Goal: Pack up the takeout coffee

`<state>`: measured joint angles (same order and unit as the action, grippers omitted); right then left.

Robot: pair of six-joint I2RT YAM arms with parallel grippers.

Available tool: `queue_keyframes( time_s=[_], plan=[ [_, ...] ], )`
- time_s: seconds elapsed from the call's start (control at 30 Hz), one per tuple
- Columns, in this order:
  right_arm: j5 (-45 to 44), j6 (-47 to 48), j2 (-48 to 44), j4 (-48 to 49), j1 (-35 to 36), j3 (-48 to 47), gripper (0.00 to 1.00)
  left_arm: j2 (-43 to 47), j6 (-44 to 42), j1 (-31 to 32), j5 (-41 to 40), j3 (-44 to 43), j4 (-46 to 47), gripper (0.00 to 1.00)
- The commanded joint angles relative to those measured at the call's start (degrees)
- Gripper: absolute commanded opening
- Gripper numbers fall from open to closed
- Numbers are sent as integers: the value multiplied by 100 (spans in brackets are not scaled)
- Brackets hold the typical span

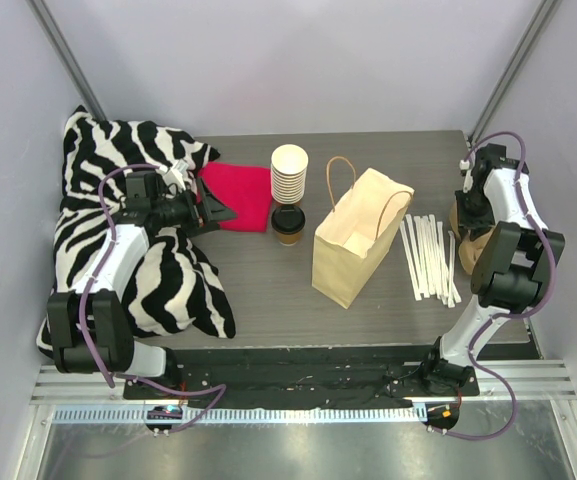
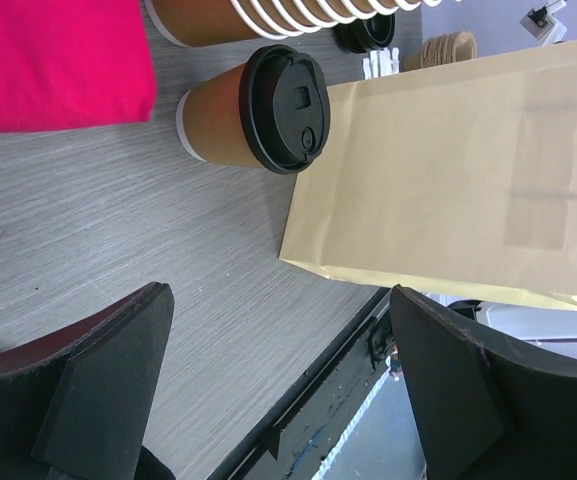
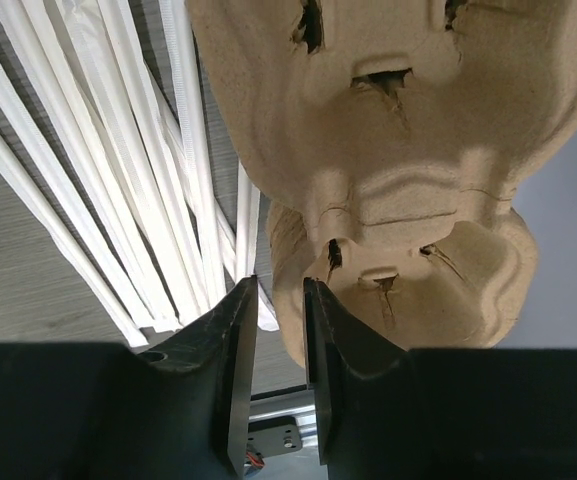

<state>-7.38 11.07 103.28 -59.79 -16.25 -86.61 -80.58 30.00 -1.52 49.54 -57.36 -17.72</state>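
The takeout coffee [image 1: 287,224], a brown paper cup with a black lid, stands in front of the stack of cream cups [image 1: 289,172] and left of the open paper bag [image 1: 358,240]. In the left wrist view the takeout coffee [image 2: 253,108] is ahead of my left gripper [image 2: 278,390], which is wide open and empty, some way short of the cup. My right gripper [image 3: 279,300] hangs at the far right over the pulp cup carriers [image 3: 388,150]. Its jaws stand a narrow gap apart with nothing between them, just by the carrier's edge.
A red cloth [image 1: 240,195] and a zebra-striped cloth [image 1: 138,240] lie at the left, under and around the left arm. Several white wrapped straws [image 1: 430,255] lie between the bag and the carriers. The table's front edge [image 2: 298,340] runs across the lower part of the left wrist view.
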Motion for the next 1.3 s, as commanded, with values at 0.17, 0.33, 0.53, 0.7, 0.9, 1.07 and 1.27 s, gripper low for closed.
queue_keyframes(
  time_s=[0.17,0.33,0.53,0.7,0.9,1.07,1.27],
  plan=[
    [-9,0,130,29,-18,-234,26,-20,59,-24,161,15,225,95],
    [43,-26,96,-32,-45,-278,13,-28,68,-33,161,6,225,94],
    [139,0,-62,-217,-115,-436,1,-2,85,-24,179,6,233,94],
    [307,-8,-203,-384,-203,-637,1,24,85,-33,179,15,216,94],
    [316,0,-239,-472,-282,-778,1,33,85,-24,188,15,233,94],
    [246,79,-239,-560,-317,-971,1,42,68,-24,188,15,225,94],
    [35,71,-335,-569,-317,-1112,1,24,111,-33,197,-12,251,94]
  ],
)
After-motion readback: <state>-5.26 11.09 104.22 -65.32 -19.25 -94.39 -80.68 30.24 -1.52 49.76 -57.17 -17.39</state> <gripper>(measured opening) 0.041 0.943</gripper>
